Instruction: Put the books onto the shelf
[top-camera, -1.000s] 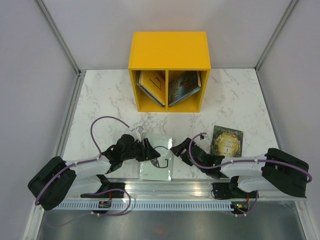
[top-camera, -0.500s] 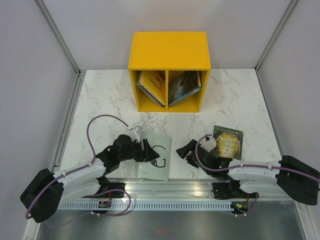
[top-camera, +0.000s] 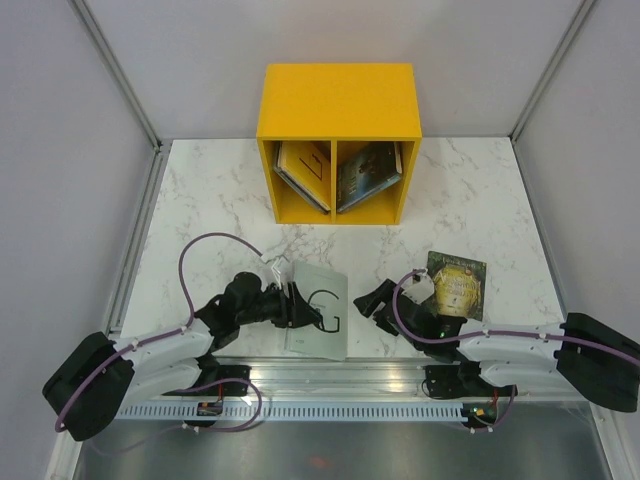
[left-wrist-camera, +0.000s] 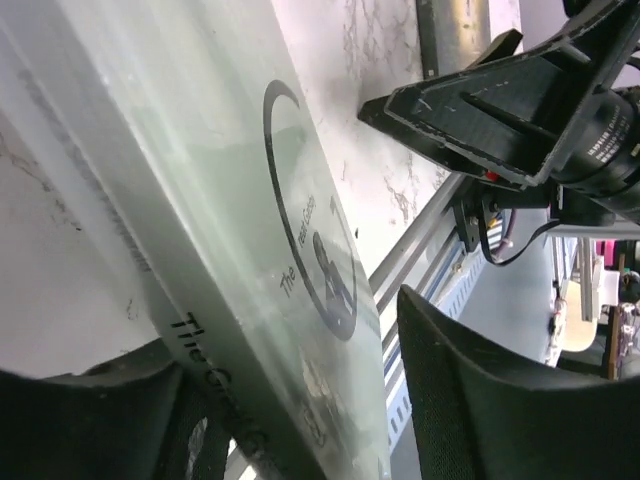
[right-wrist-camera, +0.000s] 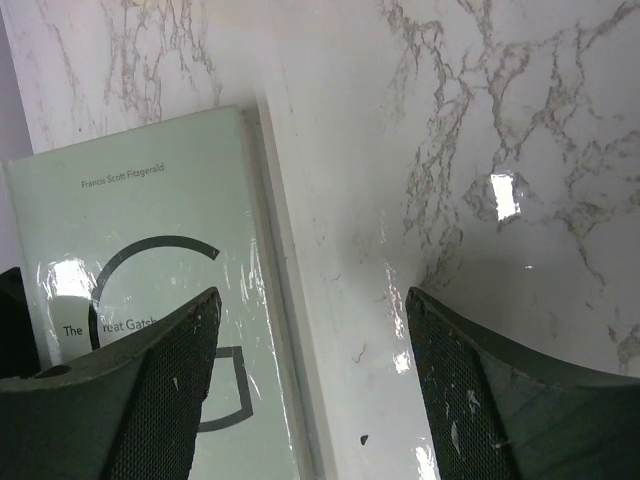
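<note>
**Desk:** Where is the pale book?

**Photographer:** The pale book (top-camera: 320, 312), with a black outlined letter on its cover and Francis Scott Fitzgerald's name printed at the top, is at the middle of the table's (top-camera: 220, 200) near edge.

**Desk:** And the arms?

**Photographer:** The left gripper (top-camera: 292, 305) is at the book's left, spine side. In its wrist view the spine runs between the two fingers. One finger is against the book, but I cannot tell whether the other presses on the cover, so I cannot call it a firm grip. The right gripper (top-camera: 368, 300) is just beside the book's right edge with its jaws spread wide. Nothing is between them but marble and the book's page edge below.

**Desk:** What about the other books?

**Photographer:** A dark book (top-camera: 456, 284) with a gold design lies flat toward the table's right edge, near the right arm. The yellow shelf (top-camera: 338, 100) stands at the middle of the far edge. Books lean in both compartments, one lot left of the divider (top-camera: 302, 172) and one right of it (top-camera: 366, 174).
</note>
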